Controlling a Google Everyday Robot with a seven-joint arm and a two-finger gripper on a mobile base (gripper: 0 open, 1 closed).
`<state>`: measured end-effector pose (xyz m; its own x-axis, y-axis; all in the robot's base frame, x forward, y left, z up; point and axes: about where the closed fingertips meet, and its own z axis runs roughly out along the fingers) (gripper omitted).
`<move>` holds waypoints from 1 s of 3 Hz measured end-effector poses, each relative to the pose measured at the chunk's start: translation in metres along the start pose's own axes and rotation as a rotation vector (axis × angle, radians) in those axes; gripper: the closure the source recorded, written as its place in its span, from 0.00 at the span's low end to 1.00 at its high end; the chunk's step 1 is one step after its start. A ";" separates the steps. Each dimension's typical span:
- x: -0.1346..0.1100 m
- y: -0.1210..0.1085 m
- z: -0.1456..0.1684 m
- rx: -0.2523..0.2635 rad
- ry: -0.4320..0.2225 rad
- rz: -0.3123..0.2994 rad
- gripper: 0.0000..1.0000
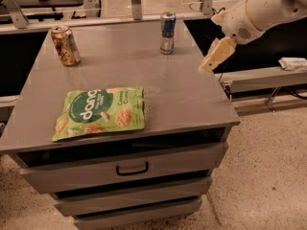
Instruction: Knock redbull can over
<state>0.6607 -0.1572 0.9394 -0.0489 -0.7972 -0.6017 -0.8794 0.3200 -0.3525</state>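
The redbull can (167,32) is slim, blue and silver, and stands upright near the far right of the grey cabinet top (120,71). My gripper (211,61) hangs from the white arm at the upper right, over the cabinet's right edge. It is to the right of the can and a little nearer the camera, apart from it. Its cream fingers (216,55) point down and to the left.
A wider gold-brown can (65,45) stands upright at the far left of the top. A green snack bag (100,112) lies flat near the front left. Drawers sit below the top. A low shelf with a white object (292,63) is to the right.
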 end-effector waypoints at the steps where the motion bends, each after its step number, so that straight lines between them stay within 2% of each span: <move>1: -0.002 -0.001 0.005 0.013 -0.028 0.014 0.00; 3: -0.031 -0.047 0.051 0.116 -0.227 0.073 0.00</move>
<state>0.7278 -0.1219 0.9381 0.0092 -0.6385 -0.7695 -0.8169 0.4390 -0.3741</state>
